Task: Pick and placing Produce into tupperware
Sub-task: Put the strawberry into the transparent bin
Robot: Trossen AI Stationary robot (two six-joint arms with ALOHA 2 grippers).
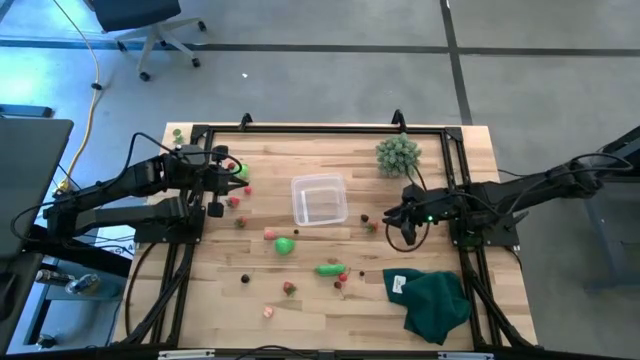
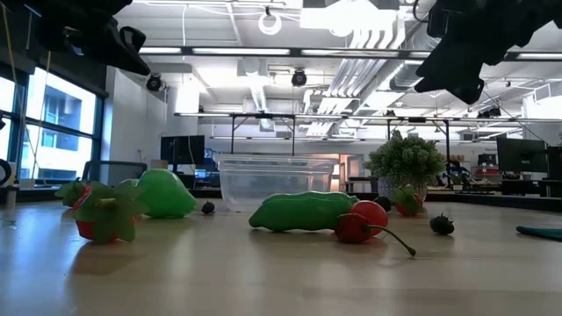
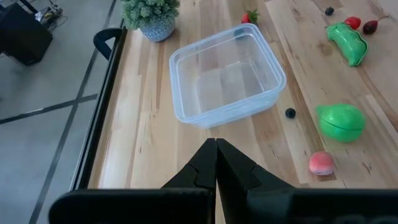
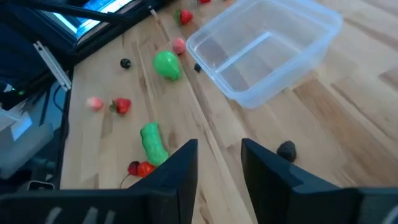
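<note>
Colours on the workbench

Pale striped wooden table [image 1: 330, 310]. Clear, colourless tupperware [image 1: 319, 199]. Bright green ball [image 1: 285, 245] and bright green elongated piece [image 1: 329, 269]. Red berries [image 1: 289, 289], a pink piece [image 1: 269, 234], dark bits [image 1: 245, 280]. Dark green cloth [image 1: 434, 303]. Grey-green bushy ball [image 1: 397, 154]. Black arms.

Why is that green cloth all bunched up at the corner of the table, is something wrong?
The green cloth lies crumpled near the table's edge, a bit untidy. Toy fruit is scattered loose around the empty clear box. Nothing looks broken or tipped.
</note>
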